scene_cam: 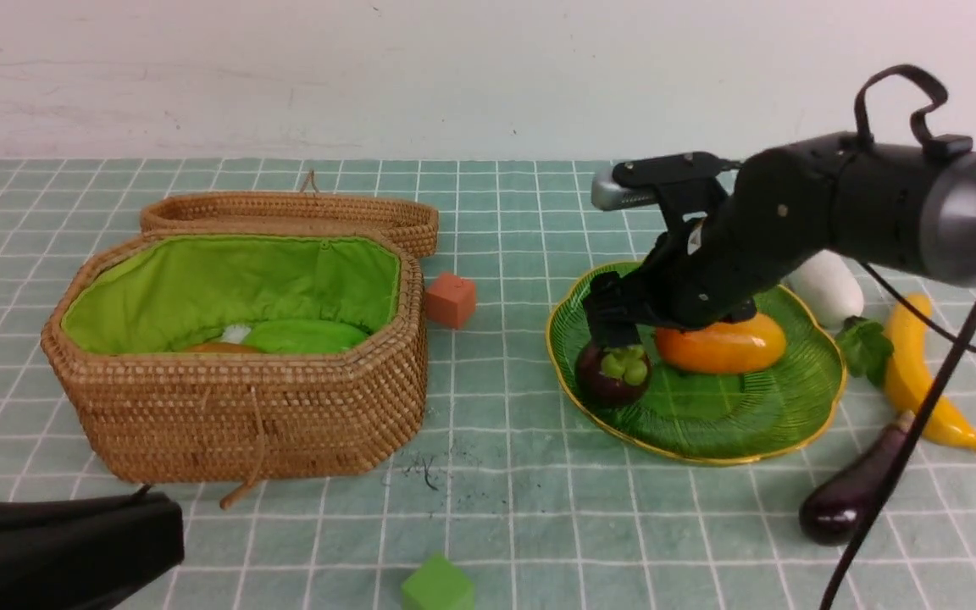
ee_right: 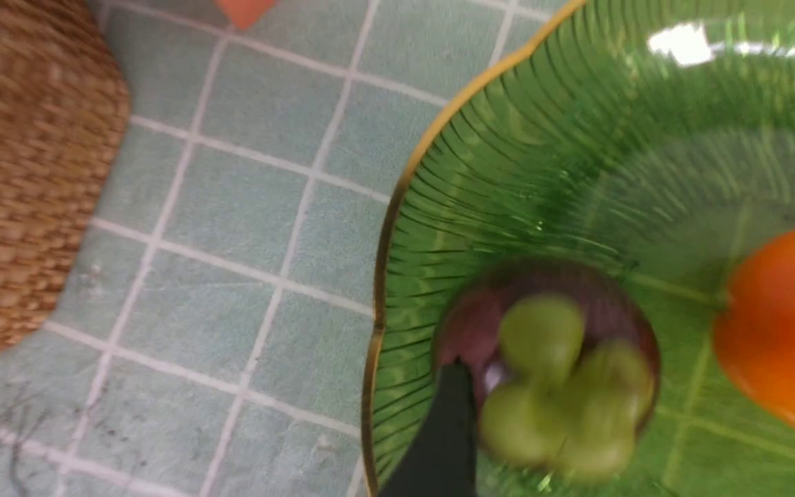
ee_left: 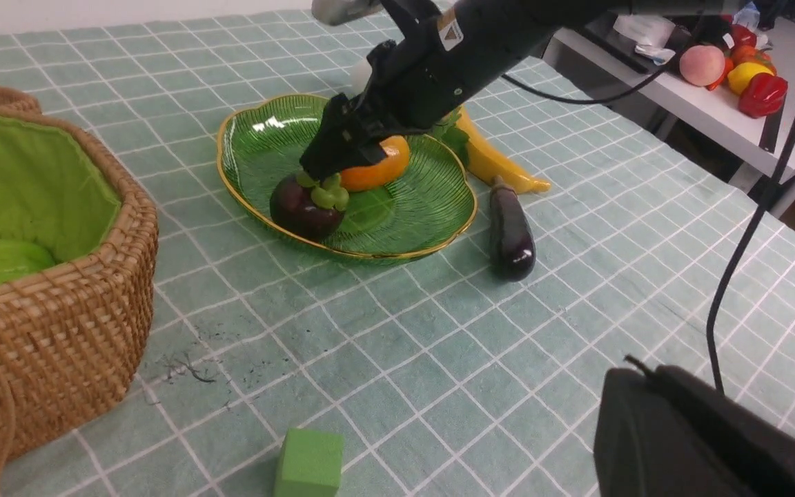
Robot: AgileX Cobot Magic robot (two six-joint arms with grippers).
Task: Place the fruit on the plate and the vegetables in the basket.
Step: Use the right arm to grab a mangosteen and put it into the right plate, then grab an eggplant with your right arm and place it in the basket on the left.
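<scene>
Green cube (scene_cam: 437, 586), then dark-purple green-capped mangosteen (scene_cam: 600, 383) on ribbed plate (scene_cam: 708, 428)

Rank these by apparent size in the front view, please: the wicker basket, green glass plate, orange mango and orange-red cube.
1. Brown woven wicker basket
2. Green ribbed glass plate
3. Oval orange-yellow mango
4. Small orange-red cube

The basket (scene_cam: 234, 407) is rough woven wicker with a smooth cloth lining. The plate (scene_cam: 708, 424) is glossy ribbed glass. The eggplant (scene_cam: 845, 501) looks shiny; the counter (scene_cam: 539, 508) cloth is matt.
</scene>
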